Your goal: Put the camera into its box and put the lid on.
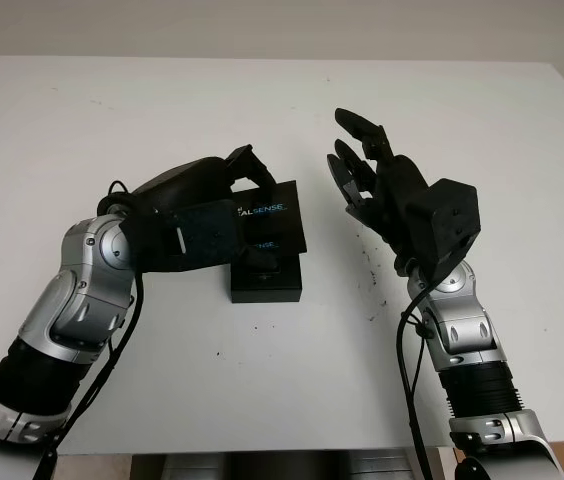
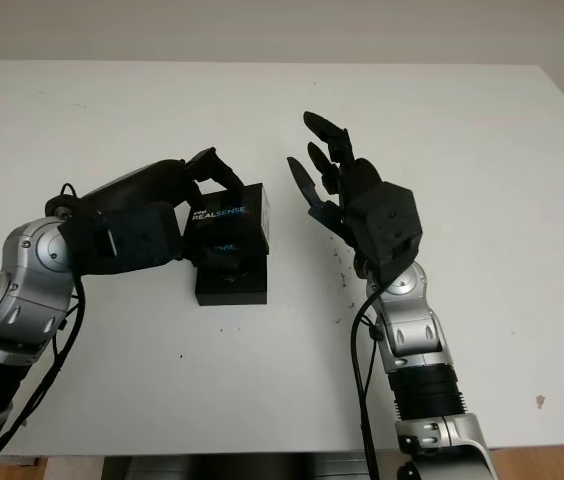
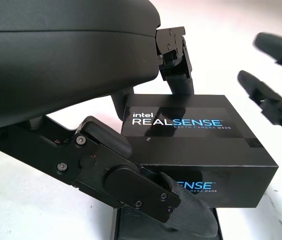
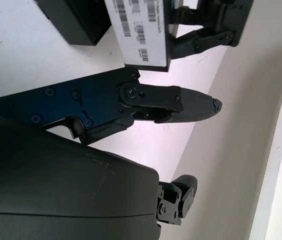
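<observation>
A black lid (image 1: 274, 222) printed "Intel RealSense" is held in my left hand (image 1: 259, 212), one finger over its far edge and the thumb (image 3: 181, 210) against its near side. It hangs just above and slightly behind the black box base (image 1: 267, 282), which sits on the white table (image 1: 82, 130). I cannot see what is inside the base. My right hand (image 1: 354, 170) is open and raised just right of the lid, not touching it. The right wrist view shows the lid's white barcode label (image 4: 141, 35) and the base (image 4: 76, 20).
The table's front edge (image 1: 292, 450) runs far below the base. A few small dark specks (image 1: 372, 270) mark the surface to the right of the base, just left of my right wrist.
</observation>
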You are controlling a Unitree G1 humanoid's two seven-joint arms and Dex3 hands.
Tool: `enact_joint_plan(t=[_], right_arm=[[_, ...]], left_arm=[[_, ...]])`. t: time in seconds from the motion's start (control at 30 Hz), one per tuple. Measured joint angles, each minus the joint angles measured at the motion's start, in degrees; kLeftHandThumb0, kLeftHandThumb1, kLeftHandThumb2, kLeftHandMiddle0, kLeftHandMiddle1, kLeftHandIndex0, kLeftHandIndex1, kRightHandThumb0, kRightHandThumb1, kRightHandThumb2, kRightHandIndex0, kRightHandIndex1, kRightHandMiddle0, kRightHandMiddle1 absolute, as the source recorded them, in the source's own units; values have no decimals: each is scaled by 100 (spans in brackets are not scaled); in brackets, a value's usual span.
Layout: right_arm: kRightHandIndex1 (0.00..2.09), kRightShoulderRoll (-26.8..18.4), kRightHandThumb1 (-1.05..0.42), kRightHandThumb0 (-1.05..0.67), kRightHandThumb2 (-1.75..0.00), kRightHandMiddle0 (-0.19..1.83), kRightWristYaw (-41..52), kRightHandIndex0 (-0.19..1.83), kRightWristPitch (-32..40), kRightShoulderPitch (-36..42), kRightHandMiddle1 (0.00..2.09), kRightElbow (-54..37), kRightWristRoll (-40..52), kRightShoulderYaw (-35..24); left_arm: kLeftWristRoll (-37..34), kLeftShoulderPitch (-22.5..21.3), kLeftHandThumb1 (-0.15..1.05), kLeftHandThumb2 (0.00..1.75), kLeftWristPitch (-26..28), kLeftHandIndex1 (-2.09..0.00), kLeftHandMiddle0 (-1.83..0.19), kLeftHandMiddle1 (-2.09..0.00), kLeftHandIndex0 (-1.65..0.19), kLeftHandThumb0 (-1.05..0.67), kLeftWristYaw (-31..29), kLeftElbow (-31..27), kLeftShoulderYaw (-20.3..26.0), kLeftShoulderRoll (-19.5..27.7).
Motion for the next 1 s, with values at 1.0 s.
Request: enact_joint_plan(t=[1.0], right_arm=[[5, 2, -105, -66, -46, -16, -22, 14, -110, -23, 57, 108, -53, 11]], left_arm=[[720, 445, 105, 14, 687, -160, -13, -200, -4, -25, -343, -918, -163, 58]])
